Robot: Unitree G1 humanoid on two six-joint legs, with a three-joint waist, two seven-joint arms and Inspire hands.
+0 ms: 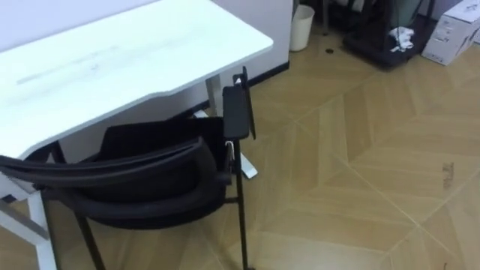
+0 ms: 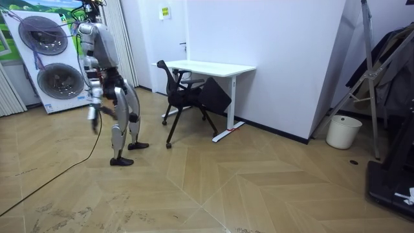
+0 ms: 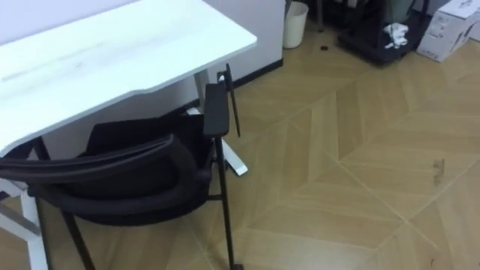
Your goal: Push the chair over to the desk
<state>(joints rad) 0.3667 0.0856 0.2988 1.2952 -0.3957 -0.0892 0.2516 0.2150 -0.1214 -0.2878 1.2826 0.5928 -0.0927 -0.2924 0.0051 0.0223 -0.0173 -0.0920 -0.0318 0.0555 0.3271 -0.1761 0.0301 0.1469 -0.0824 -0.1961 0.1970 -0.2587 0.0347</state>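
A black chair [image 1: 150, 187] with a curved mesh back and a flat armrest [image 1: 236, 112] fills the lower left of the eye views. Its seat is tucked partly under the white desk [image 1: 112, 60]. In the room view I stand about a step from the chair [image 2: 184, 97], facing it and the desk [image 2: 213, 66], with my back to the washing machines. My right hand [image 2: 92, 120] hangs low beside my leg, well short of the chair back.
The desk's white foot [image 1: 244, 161] juts out onto the wood floor by the chair's right legs. A white bin [image 1: 301, 26] stands by the wall, with a black rack base [image 1: 382, 45] and cardboard boxes [image 1: 450, 30] beyond. Two stacked washing machines [image 2: 52, 65] are behind me.
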